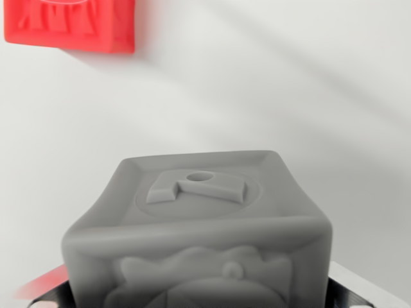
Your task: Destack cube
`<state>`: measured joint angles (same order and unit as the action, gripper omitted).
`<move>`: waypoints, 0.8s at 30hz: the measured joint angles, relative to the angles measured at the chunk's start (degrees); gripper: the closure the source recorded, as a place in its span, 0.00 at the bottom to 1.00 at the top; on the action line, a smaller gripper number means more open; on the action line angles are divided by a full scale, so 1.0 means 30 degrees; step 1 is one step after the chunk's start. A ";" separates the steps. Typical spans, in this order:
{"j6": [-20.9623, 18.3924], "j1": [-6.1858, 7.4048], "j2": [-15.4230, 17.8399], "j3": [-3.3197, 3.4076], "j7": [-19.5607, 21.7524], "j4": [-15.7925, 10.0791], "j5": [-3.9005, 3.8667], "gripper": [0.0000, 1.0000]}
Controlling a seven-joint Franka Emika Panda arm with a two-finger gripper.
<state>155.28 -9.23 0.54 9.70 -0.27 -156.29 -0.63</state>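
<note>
Presently, as recorded from the wrist view:

Gripper: only metal finger parts showed, one at the lower right corner (359, 292) and a sliver at the lower left edge; both lay flush against the grey cube's sides, so the fingers were clenched on it. The tips themselves were hidden behind the cube.

Grey cube (199, 237): filled the lower centre of the view, between the fingers. It was a soft-edged block with rounded corners. Its upper face carried a raised letter-like shape inside a shallow circle, with a small round hole near the far side. Its near face bore a raised figure in relief, cut off by the lower edge of the view. Whether it rested on anything or hung clear could not be told.

Red blur (42, 282): a faint red smear at the lower left, just beside the grey cube; too blurred to identify.

Red cube (70, 25): at the upper left corner, well apart from the grey cube, partly cut off by the view's edge. It showed raised relief on its top face and cast a soft shadow.

Table (289, 83): plain white, crossed by soft diagonal shadows.
</note>
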 joint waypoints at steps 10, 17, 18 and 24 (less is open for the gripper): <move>0.1719 0.0033 -0.1724 -0.0126 -0.0606 0.0001 0.0827 1.00; 0.2846 -0.0008 -0.3000 -0.0366 -0.1133 0.0114 0.1570 1.00; 0.2930 -0.0014 -0.3090 -0.0388 -0.1172 0.0124 0.1623 1.00; 0.3777 -0.0210 -0.4083 -0.0744 -0.1626 0.0287 0.2251 1.00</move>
<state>166.61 -9.86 -11.71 7.47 -5.15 -155.43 6.12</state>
